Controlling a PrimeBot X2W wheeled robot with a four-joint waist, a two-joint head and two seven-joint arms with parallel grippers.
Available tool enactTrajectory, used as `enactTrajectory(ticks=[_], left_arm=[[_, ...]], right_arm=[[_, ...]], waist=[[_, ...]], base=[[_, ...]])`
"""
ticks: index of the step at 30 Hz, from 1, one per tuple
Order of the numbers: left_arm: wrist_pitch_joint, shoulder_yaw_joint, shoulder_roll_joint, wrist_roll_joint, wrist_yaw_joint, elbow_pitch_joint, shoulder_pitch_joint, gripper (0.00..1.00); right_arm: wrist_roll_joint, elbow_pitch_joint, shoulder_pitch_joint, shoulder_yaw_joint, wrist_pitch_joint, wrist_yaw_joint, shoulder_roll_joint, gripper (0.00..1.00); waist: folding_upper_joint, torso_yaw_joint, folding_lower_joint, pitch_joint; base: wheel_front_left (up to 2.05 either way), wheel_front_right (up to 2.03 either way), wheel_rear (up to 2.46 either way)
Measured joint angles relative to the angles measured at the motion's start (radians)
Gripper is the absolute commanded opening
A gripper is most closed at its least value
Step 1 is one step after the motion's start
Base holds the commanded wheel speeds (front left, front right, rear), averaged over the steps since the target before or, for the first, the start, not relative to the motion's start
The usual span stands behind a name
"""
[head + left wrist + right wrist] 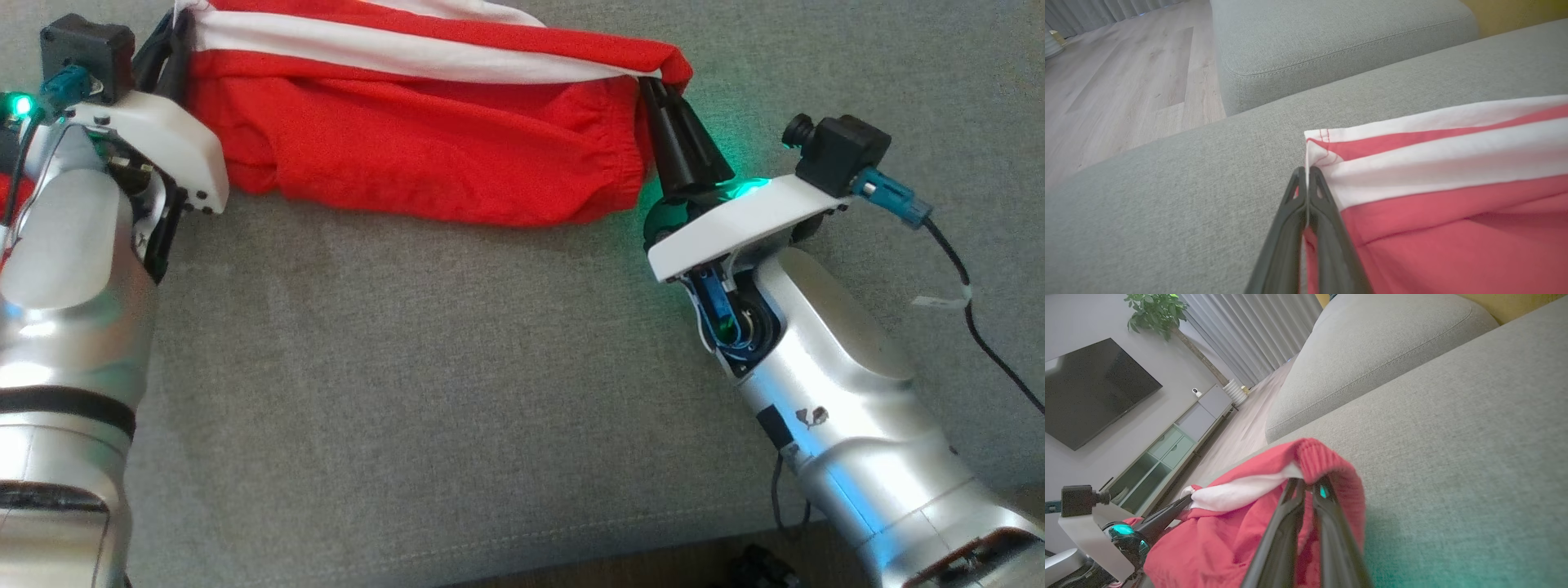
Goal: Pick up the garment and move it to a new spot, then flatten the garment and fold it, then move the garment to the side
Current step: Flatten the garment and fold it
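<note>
Red cloth, striped white, is what we find strung between the two grippers. The garment (408,139) spans the far part of the head view, over the grey sofa seat (424,384). The left gripper (178,28) has it at the far left, the right gripper (657,94) at the right and slightly nearer. So the garment's long axis runs left to right, tilted a little toward the near side at its right end. The two grippers stand well apart, with the whole length of the garment between them.

From the left wrist we see the two dark fingers (1323,212) pressed together on a white hemmed corner (red stitching marks the hem). The stripes run away to the right from the fingertips. From the right wrist, the fingers are closed on a ribbed red band that curls over their tips, and a strip of white shows just beside them.

The white stripes lie along the garment's far, taut edge. The red bulk sags from that edge on the near side, bunched and gathered close to the right gripper. Whether the sagging part touches the seat we cannot tell. Beyond the seat a second grey cushion (1331,45) sits by a pale wood floor (1126,85).
</note>
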Motion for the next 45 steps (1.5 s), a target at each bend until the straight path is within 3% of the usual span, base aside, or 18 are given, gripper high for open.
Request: enactTrajectory(ticks=[1, 2, 3, 10, 18, 26, 36, 37, 38, 39, 45], left_arm=[[0.000, 0.000, -0.001, -0.004, 0.001, 0.001, 0.000, 0.32], [0.000, 0.002, -0.004, -0.009, 0.006, 0.000, 0.000, 0.94], [0.000, 0.004, -0.008, -0.011, 0.013, 0.000, 0.000, 1.00], [0.000, 0.045, -0.034, -0.041, 0.048, -0.054, 0.036, 1.00], [0.000, 0.115, -0.095, -0.088, 0.088, -0.133, 0.181, 1.00], [-0.001, 0.151, -0.131, -0.098, 0.105, -0.107, 0.262, 1.00], [-0.014, 0.161, -0.126, -0.104, 0.095, -0.004, 0.197, 1.00], [-0.016, 0.160, -0.129, -0.104, 0.090, 0.012, 0.190, 0.91], [-0.016, 0.160, -0.129, -0.104, 0.090, 0.012, 0.190, 0.37], [-0.019, 0.159, -0.130, -0.104, 0.086, 0.031, 0.182, 0.00], [-0.018, 0.152, -0.148, -0.116, 0.060, 0.081, 0.184, 0.00]], right_arm=[[0.002, -0.004, 0.000, -0.002, 0.000, 0.000, 0.000, 0.99], [0.008, -0.009, 0.000, -0.002, 0.000, 0.000, 0.000, 1.00], [0.009, -0.012, 0.000, -0.002, 0.000, 0.000, 0.000, 1.00], [-0.080, -0.055, 0.021, -0.080, -0.001, 0.000, 0.000, 1.00], [-0.251, -0.128, 0.152, -0.230, -0.001, 0.000, 0.000, 1.00], [-0.287, -0.154, 0.255, -0.307, -0.001, 0.000, 0.002, 1.00], [-0.293, -0.182, 0.263, -0.310, -0.001, 0.000, 0.003, 1.00], [-0.293, -0.182, 0.264, -0.310, -0.001, 0.000, 0.003, 1.00], [-0.293, -0.182, 0.264, -0.310, -0.001, 0.000, 0.003, 1.00], [-0.293, -0.182, 0.264, -0.310, -0.001, 0.000, 0.003, 1.00], [-0.294, -0.175, 0.283, -0.318, -0.001, 0.000, 0.004, 1.00]], waist=[[0.0000, 0.000, 0.0000, 0.002], [0.0000, 0.001, 0.0000, 0.002], [0.0000, 0.001, 0.0000, 0.002], [0.0000, 0.010, 0.0000, -0.014], [0.0000, 0.024, 0.0000, -0.055], [0.0000, 0.022, 0.0000, -0.081], [0.0001, -0.007, -0.0001, -0.063], [0.0001, -0.008, -0.0001, -0.066], [0.0001, -0.008, -0.0001, -0.066], [0.0001, -0.009, -0.0001, -0.070], [0.0000, -0.006, -0.0001, -0.105]], base=[[0.00, 0.00, 0.00], [0.00, 0.00, 0.00], [0.00, 0.00, 0.00], [0.00, 0.00, 0.00], [0.00, 0.00, 0.00], [0.00, 0.00, 0.00], [0.00, 0.00, 0.00], [0.00, 0.00, 0.00], [0.00, 0.00, 0.00], [0.00, 0.00, 0.00], [0.00, 0.00, 0.00]])
